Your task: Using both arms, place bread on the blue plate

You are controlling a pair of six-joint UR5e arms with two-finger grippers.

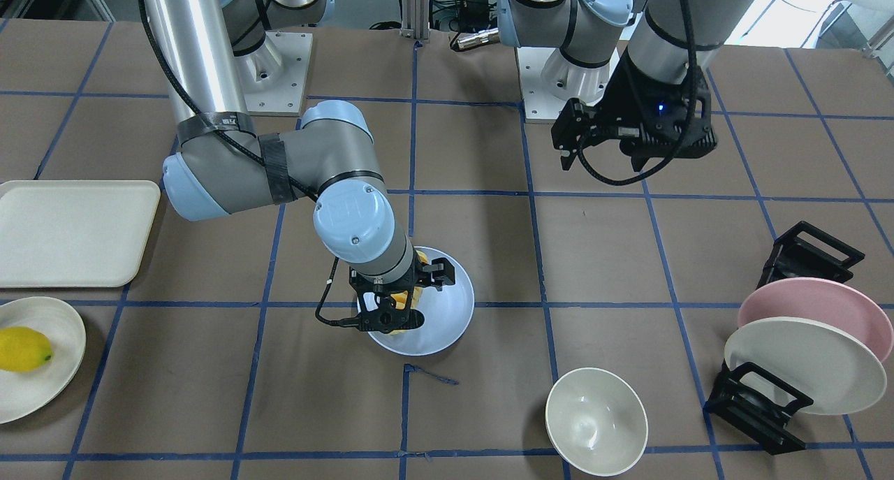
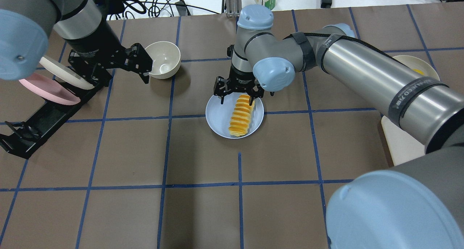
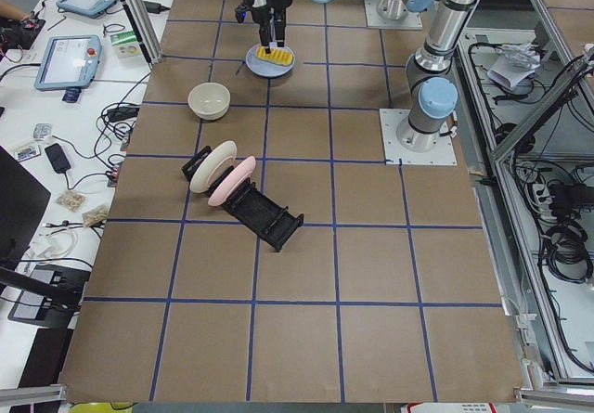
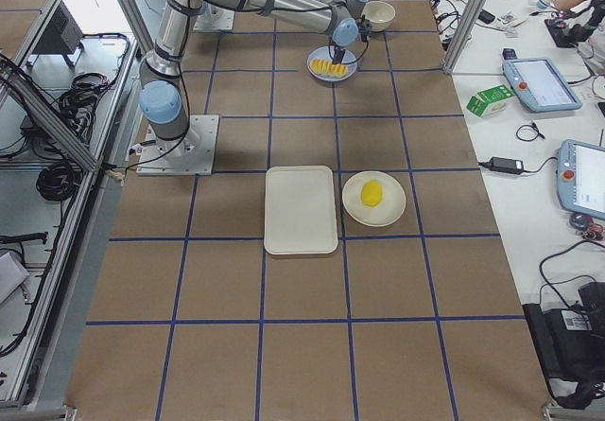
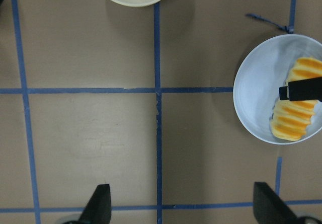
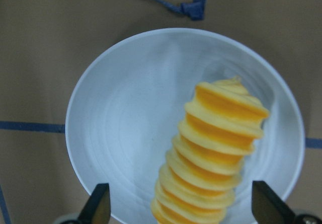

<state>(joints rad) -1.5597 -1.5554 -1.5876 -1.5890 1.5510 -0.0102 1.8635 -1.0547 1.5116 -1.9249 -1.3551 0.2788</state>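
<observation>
The bread [image 2: 241,115] lies on the blue plate [image 2: 219,115], a row of orange-crusted slices set toward one side of the plate's floor, with bare plate beside it. The plate sits on the brown table [image 2: 145,151] near the middle, on a blue tape line. A loose scrap of blue tape [image 1: 429,375] lies just beside it on the operators' side.

On the robot's left a cream bowl [image 2: 165,58] stands well apart from the plate. Farther out a black rack [image 2: 43,118] holds a pink plate [image 2: 47,91] and a cream-white plate [image 2: 63,73], both tilted. On the robot's right a cream tray [image 1: 70,232] lies flat, and near it a lemon [image 1: 23,348] rests on a shallow cream dish [image 1: 42,396]. None of these is close to the blue plate.

The right gripper [image 2: 239,94] hangs straight over the plate, pointing down, with its jaws spread wider than the loaf. They straddle the end of the bread farthest from the robot. In the right wrist view the slices run up between the two fingertips [image 6: 100,206]. Whether either pad touches the crust cannot be told.

The left gripper [image 2: 145,64] is above the table just beside the bowl, well apart from the bread. Its jaws are spread and hold nothing.
</observation>
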